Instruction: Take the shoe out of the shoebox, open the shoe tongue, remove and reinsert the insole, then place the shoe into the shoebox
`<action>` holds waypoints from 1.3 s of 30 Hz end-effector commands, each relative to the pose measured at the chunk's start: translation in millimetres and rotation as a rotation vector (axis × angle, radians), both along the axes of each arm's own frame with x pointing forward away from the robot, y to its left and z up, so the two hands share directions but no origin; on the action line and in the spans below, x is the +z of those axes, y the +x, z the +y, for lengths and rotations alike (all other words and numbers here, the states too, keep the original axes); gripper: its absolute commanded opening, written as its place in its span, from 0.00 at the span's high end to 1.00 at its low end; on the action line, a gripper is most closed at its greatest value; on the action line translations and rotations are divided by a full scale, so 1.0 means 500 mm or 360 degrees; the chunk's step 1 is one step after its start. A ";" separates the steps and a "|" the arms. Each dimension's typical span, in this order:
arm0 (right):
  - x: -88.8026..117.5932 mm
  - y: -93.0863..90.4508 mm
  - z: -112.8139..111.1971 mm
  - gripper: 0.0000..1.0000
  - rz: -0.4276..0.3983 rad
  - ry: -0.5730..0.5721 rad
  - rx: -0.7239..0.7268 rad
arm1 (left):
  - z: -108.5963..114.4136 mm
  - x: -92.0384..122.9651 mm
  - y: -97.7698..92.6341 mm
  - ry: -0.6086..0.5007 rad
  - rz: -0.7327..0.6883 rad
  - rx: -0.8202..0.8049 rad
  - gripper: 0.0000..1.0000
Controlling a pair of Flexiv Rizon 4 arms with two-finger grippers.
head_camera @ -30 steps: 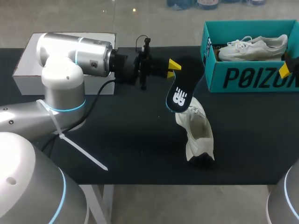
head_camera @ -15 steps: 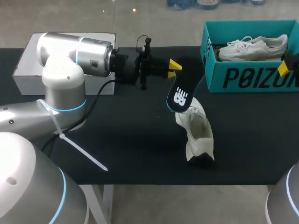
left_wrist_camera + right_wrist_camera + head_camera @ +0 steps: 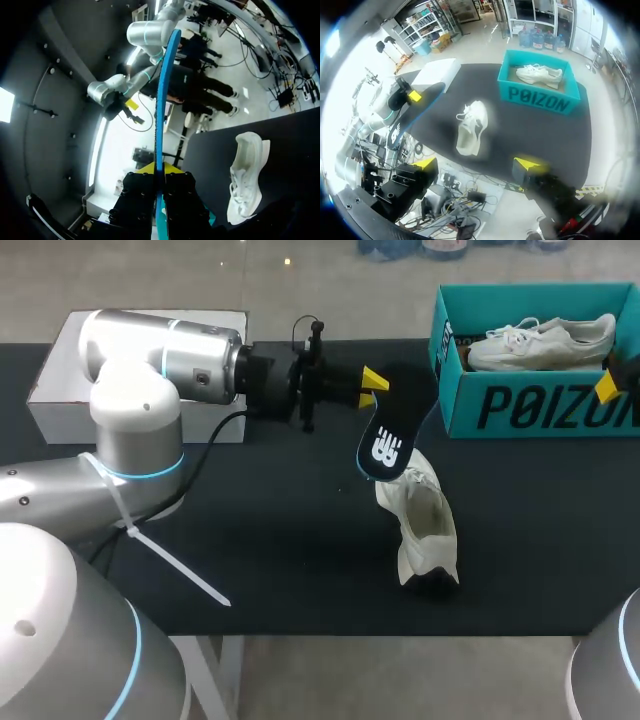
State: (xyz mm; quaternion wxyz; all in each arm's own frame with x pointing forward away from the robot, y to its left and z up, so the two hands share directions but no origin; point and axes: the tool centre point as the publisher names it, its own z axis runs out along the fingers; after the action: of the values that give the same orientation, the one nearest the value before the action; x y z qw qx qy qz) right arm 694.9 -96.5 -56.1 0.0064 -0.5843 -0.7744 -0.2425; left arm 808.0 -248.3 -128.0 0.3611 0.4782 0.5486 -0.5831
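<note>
Black table [image 3: 250, 540] across the whole scene, seen from above. At far left, toward the back edge, a white box [image 3: 50, 390] lying flat. Just beside and partly over it, the left arm [image 3: 130, 410], silver and bulky, stretched rightward above the tabletop. At its end, the left gripper [image 3: 372, 380], fingers clamped from both sides on one end of a dark insole [image 3: 385, 445]. Held out roughly level from the yellow tips, blue-edged, white mark facing up; edge-on between the two fingers in the left wrist view. Under the insole's free end, a white shoe [image 3: 420, 520] lying on the table near the middle, opening upward, one dark end toward the near edge; cannot tell from above whether insole and shoe touch, though apart in the left wrist view. Farther right, at the back corner, a teal shoebox [image 3: 540, 410], open, with a second shoe [image 3: 540, 340] lying inside. At the right edge beside the shoebox, the right gripper [image 3: 475, 164], raised high over the table, fingers spread wide with nothing between them.
</note>
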 end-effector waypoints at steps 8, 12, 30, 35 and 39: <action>0.000 0.005 0.001 0.00 0.0008 -0.0002 0.0000 | -0.003 -0.001 0.001 0.0003 -0.0002 0.0001 1.00; 0.000 0.005 0.001 0.00 0.0008 -0.0002 0.0000 | -0.003 -0.001 0.001 0.0003 -0.0002 0.0001 1.00; 0.000 0.005 0.001 0.00 0.0008 -0.0002 0.0000 | -0.006 -0.060 -0.125 0.0057 0.0185 0.0124 1.00; 0.000 0.005 0.001 0.00 0.0008 -0.0002 0.0000 | -0.035 -0.109 -0.210 0.0060 0.0315 0.0198 1.00; 0.000 0.005 0.001 0.00 0.0008 -0.0002 0.0000 | -0.052 -0.149 -0.261 0.0072 0.0406 0.0239 1.00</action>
State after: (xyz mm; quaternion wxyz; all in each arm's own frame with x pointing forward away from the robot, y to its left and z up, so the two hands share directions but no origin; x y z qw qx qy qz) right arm 694.6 -96.6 -56.7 0.0062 -0.5843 -0.7742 -0.2431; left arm 699.9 -268.0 -188.6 0.2847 0.4006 0.6157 -0.6160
